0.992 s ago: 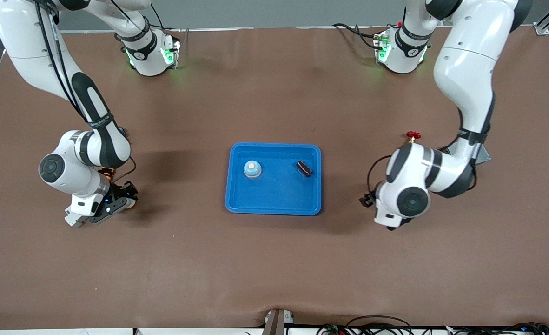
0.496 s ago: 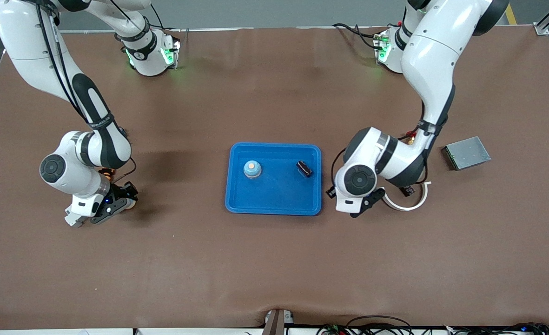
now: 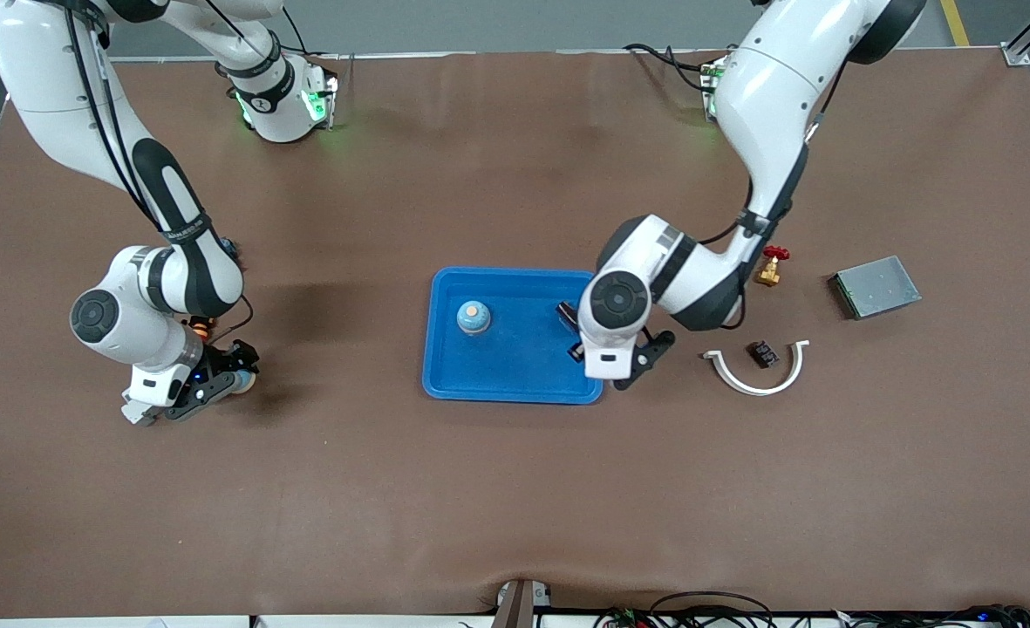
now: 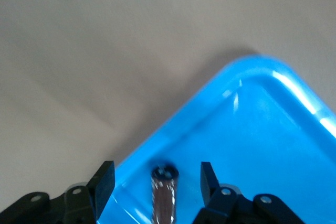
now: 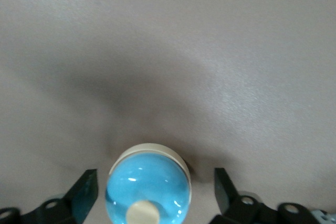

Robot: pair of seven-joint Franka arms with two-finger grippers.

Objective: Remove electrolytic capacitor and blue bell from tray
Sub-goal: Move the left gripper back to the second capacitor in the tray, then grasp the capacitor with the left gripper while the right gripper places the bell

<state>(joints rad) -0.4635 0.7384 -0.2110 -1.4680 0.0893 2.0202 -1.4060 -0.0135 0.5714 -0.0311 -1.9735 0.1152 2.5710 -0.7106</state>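
blue bell on table [image 5: 148,184]: between the right gripper's fingers
right gripper [image 3: 234,382]: spread apart, low, toward right arm's end
second blue bell [image 3: 474,317]: in tray [image 3: 515,373]
capacitor [image 4: 164,199]: lying in tray, toward left arm's end
left gripper [image 4: 157,170]: apart, coming in above capacitor

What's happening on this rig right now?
The left gripper is over the blue tray at the left arm's end, open fingers still above the electrolytic capacitor, not touching it. The right gripper is low at the right arm's end of the table, open around a blue bell that sits on the table. A second bell is in the tray.
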